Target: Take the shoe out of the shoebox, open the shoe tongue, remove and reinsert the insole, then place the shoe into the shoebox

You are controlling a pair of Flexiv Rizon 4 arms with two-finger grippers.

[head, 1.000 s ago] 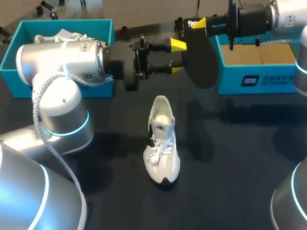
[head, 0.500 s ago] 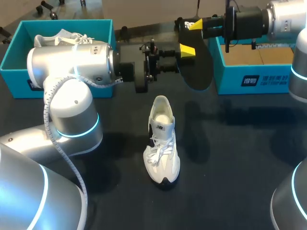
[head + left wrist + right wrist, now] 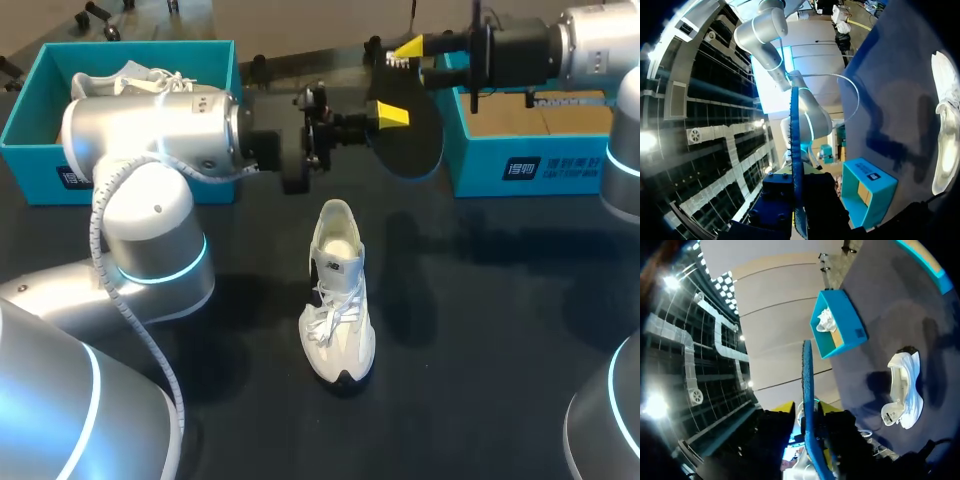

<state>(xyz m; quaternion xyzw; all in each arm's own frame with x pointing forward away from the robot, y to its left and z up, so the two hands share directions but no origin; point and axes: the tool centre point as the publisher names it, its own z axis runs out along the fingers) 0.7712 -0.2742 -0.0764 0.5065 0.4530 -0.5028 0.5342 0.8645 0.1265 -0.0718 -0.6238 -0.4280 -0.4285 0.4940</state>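
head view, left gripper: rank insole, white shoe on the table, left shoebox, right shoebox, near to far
From the left gripper:
1. insole, held between its fingers, over the far middle of the table.
2. right shoebox, just to the gripper's right.
3. white shoe, mid-table, on the near side of the gripper.
4. left shoebox, at the far left corner.

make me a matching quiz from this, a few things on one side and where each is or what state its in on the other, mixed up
Things
1. insole
2. loose white shoe
3. left shoebox
4. right shoebox

States
A. brown cardboard shows inside
B. stands on the dark table
C. held up off the table
D. has a second white shoe in it

Pairs: 1-C, 2-B, 3-D, 4-A
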